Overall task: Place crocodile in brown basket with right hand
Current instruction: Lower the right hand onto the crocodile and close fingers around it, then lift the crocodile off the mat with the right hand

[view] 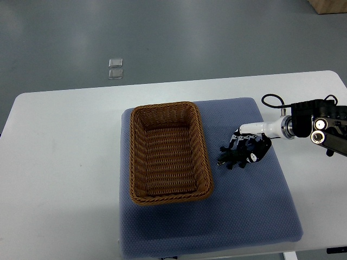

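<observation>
white worktop [65, 162] carrying a blue-grey padded mat [255, 216]; on the mat's left half, a brown basket [136, 162], woven, rectangular, long side running away from the camera, nothing visible inside; just right of the basket, apart from its rim, the right hand [245, 150], dark and fingered, reaching in from the picture's right edge on a white wrist and black forearm [320, 125] with a looped cable [271, 101]; palm down, low over the mat, fingers [226, 157] pointing toward the basket and spread somewhat; cannot tell whether open or gripping; crocodile not separable from the dark hand: a small pale dot [253, 157] showing under the palm, too small to name; so location of the crocodile uncertain, possibly beneath the hand, not in the basket; left arm nowhere visible; beyond the worktop, grey floor [217, 38] with two small clear squares [115, 69] lying one behind the other, and a tan box corner [331, 5] at the top right.
</observation>
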